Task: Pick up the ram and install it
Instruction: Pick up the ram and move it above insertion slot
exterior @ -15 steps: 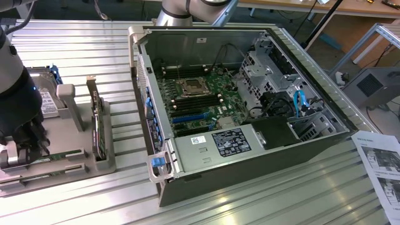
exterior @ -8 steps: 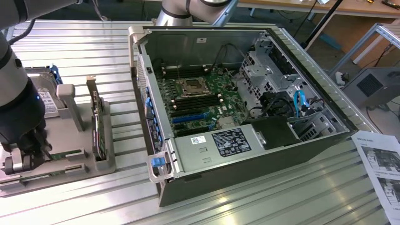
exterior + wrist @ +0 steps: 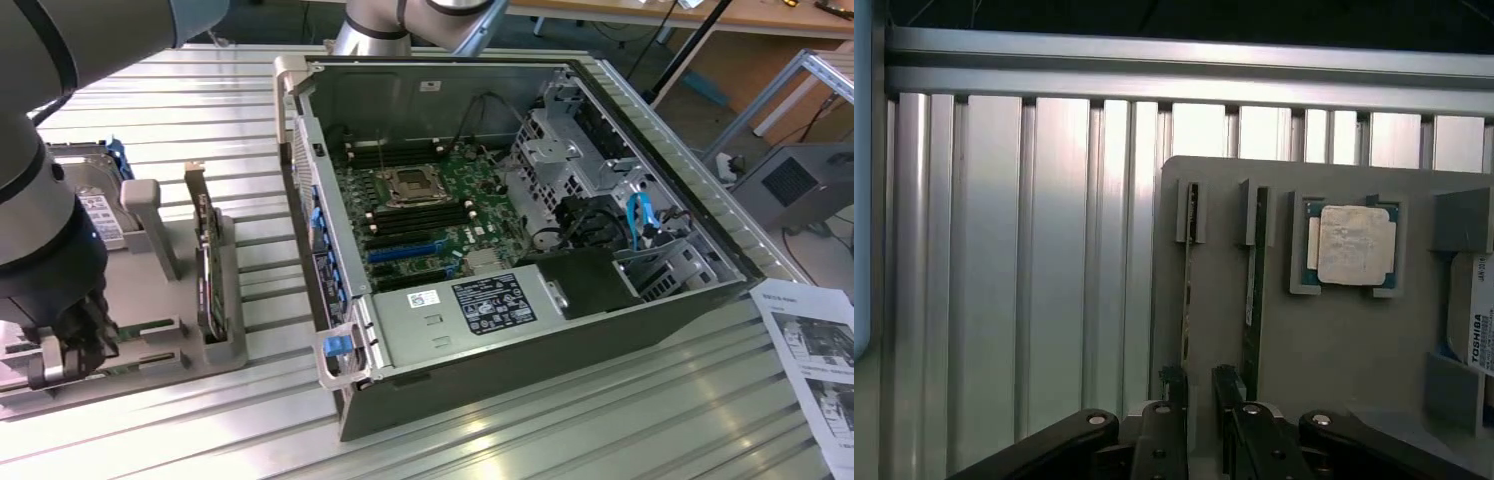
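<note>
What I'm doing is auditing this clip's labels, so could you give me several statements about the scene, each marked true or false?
1. The computer case lies open with its motherboard exposed. True.
2. The claw is inside the case. False: it hangs over the gray tray, to the exterior view's left of the case.
3. The processor chip sits in a holder on the tray. True.
4. The ram is lifted clear of the tray. False: it stands edge-on in its slot on the tray.
5. The hard drive lies on the motherboard. False: it is on the tray, near the processor chip.
</note>
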You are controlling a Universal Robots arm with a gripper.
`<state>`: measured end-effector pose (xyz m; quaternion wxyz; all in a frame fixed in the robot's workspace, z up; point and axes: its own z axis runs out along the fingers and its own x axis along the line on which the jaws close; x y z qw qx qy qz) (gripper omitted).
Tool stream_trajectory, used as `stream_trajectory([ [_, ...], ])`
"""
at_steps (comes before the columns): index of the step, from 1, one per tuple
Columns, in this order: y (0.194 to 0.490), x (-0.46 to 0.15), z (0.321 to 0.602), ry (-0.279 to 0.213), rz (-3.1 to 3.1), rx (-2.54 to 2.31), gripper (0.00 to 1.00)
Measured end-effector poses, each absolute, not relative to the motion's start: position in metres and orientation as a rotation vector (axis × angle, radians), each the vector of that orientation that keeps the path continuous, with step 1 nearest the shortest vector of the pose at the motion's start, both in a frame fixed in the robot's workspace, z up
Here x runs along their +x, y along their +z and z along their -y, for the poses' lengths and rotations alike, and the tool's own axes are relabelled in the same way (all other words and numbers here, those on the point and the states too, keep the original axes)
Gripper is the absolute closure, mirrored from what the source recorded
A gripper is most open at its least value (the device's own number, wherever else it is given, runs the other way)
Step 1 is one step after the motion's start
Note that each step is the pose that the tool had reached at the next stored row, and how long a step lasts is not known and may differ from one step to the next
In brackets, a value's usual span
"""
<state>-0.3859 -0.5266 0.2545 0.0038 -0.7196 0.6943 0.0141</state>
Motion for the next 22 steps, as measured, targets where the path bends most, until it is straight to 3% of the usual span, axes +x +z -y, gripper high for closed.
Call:
stream_trajectory([
  [11, 0.224, -0.387, 0.532, 0.044, -2.158, -2.272, 0.75],
  [22, 0.216, -0.387, 0.532, 0.044, -2.155, -2.275, 0.75],
])
